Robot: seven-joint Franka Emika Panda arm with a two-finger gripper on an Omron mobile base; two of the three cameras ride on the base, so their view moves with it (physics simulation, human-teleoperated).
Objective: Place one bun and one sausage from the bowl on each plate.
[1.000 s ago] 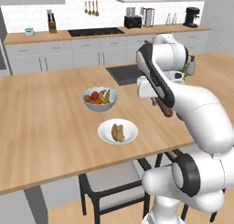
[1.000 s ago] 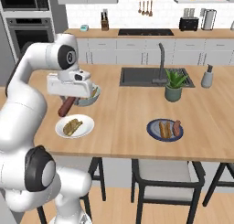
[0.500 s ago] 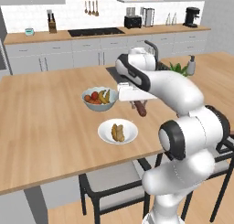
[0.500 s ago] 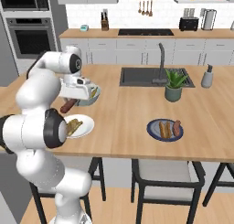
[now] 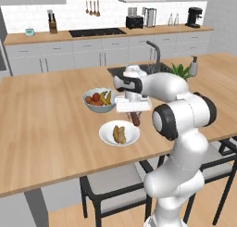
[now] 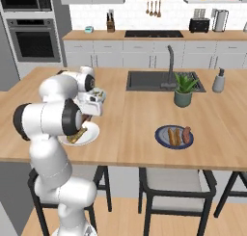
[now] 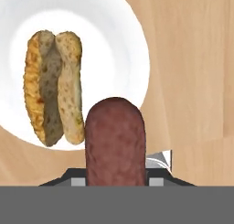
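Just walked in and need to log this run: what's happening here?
The arm's end effector grips a brown sausage held level, just above the white plate at the counter's near edge. That plate holds a split bun but no sausage yet. The blue plate farther along holds both. A fruit bowl sits behind the white plate.

Rendered home kitchen. Far along the wall: grey cabinets [image 5: 88,57], black cooktop [image 5: 96,32], knife block [image 5: 53,25], toaster [image 5: 134,22], coffee maker [image 5: 195,16], hanging utensils [image 5: 92,6]. Far left, built-in oven [image 6: 32,39]. Near, wooden island counter [image 5: 46,129] with sink [image 6: 161,81], tap [image 6: 170,66], potted plant [image 6: 184,88], stools [image 5: 115,186] beneath.
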